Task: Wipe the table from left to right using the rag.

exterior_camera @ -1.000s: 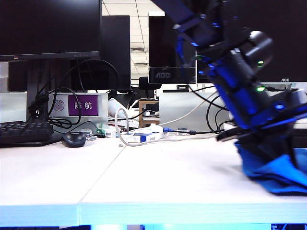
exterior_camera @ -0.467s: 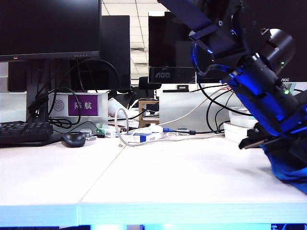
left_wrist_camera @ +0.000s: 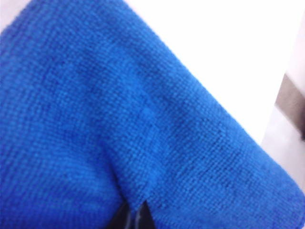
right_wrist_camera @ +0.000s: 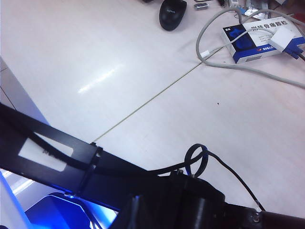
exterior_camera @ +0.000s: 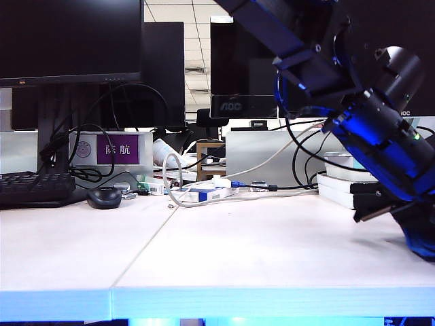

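The bright blue rag fills nearly the whole left wrist view. My left gripper is shut on a fold of it, and only its dark fingertips show under the cloth. In the exterior view the left arm reaches across to the far right of the pale table. Just a corner of the rag shows there, low at the frame's right edge on the table top. The right wrist view looks over the table past dark arm parts; my right gripper's jaws cannot be made out among them.
At the back left are a keyboard, a black mouse and monitors. A blue and white box with grey cables lies at the back middle. Stacked books sit behind the left arm. A thin seam crosses the table.
The left arm has swept further right with the rag. The cloth, a broad heap on the table a second ago, now shows only as a corner at the right edge.
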Controlling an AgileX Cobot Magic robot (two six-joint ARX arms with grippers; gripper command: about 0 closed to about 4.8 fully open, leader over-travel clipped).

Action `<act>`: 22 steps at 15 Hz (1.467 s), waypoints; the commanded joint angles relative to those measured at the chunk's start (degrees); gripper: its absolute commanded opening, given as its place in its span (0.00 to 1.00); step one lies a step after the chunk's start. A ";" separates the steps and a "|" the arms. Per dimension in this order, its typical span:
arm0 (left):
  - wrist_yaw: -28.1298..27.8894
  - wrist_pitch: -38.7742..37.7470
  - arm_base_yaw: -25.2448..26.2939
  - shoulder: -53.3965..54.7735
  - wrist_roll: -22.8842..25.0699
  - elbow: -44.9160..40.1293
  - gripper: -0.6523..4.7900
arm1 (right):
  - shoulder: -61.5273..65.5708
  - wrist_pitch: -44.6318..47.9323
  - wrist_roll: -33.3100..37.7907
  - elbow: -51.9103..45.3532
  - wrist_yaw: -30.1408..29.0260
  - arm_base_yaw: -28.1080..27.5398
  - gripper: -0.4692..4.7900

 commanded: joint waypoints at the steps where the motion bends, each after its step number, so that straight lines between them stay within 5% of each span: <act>1: -0.11 -1.27 -0.63 1.55 -0.72 1.31 0.11 | -0.20 0.94 0.28 0.44 -0.07 0.07 0.08; 22: -1.79 -4.02 -2.43 5.70 -1.90 7.52 0.11 | -0.72 2.01 0.68 0.44 -0.13 0.11 0.08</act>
